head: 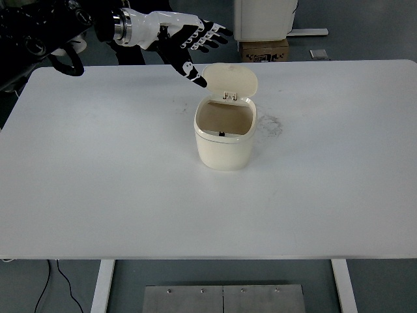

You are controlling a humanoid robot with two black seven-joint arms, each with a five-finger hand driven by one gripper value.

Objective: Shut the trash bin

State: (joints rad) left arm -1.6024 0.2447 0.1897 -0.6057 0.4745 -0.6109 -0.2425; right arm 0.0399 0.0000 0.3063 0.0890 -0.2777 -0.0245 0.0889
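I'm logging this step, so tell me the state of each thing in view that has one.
trash bin: upright on the table, open, looks empty
lid: hinged up at the back
left hand: fingers spread, holding nothing, beside the lid
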